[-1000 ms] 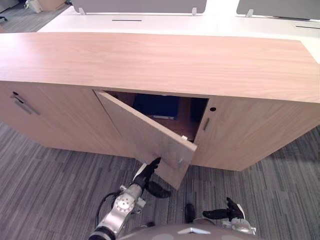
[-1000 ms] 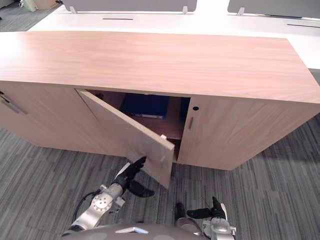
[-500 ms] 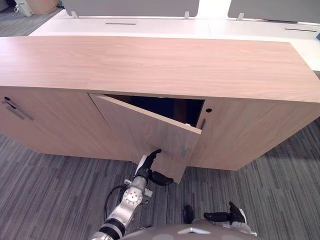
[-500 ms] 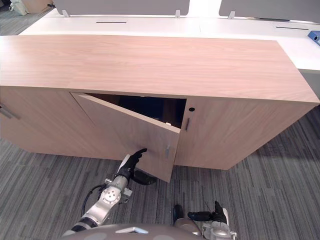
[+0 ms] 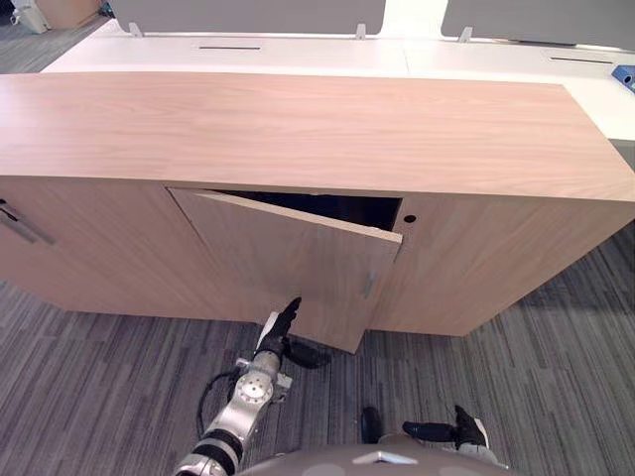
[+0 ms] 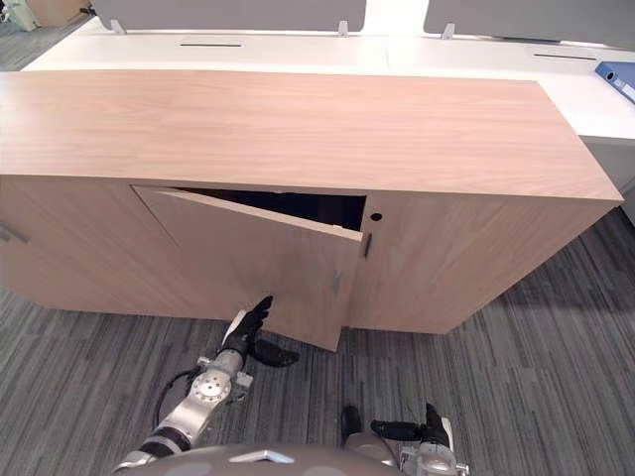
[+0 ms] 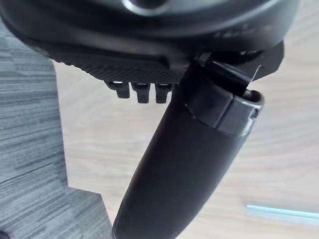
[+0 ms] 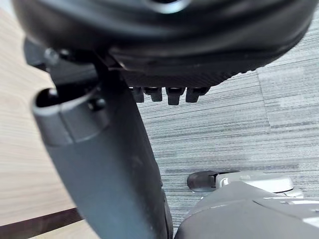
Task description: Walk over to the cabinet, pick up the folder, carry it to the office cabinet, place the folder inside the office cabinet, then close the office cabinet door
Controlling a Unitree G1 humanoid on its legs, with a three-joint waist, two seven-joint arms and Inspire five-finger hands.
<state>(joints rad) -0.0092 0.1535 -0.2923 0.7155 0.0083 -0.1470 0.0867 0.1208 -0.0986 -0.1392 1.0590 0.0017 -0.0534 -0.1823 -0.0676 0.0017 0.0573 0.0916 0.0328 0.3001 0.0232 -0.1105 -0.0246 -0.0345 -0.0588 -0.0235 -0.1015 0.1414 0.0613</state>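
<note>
Folder: hard to make out; a dark bluish patch (image 6: 298, 204) inside the cabinet (image 5: 298, 129), seen through the gap behind the door's upper edge, possibly its cover; in neither hand.
Door (image 5: 298, 263): pale wood like the rest, ajar by a narrow wedge; hinge side toward 9 o'clock, free edge toward 3 o'clock, standing just proud of the neighbouring panel; small handle (image 5: 366, 286) near that free edge.
Left hand (image 5: 277, 337): at 6 o'clock of the door, fingers straight and laid against the door's lower face, thumb spread toward 3 o'clock, nothing gripped; door wood close past the fingertips in the left wrist view.
Right hand (image 5: 451, 430): low at 5 o'clock, well apart from the cabinet, fingers loosely extended toward 12 o'clock, empty; carpet beyond it in the right wrist view.
Edges: long cabinet top running from 9 to 3 o'clock; door's bottom corner near the carpet (image 5: 536, 367); keyhole (image 5: 410, 219) on the panel at 3 o'clock of the gap.
Open room: grey carpet from 4 to 8 o'clock before the cabinet; white desks (image 5: 298, 55) beyond at 12 o'clock.
Cut off: blue binder (image 6: 617, 77) at the 2 o'clock border; a second handle (image 5: 20, 223) at 9 o'clock, partly shown.
Hidden: interior behind the door, dark.
</note>
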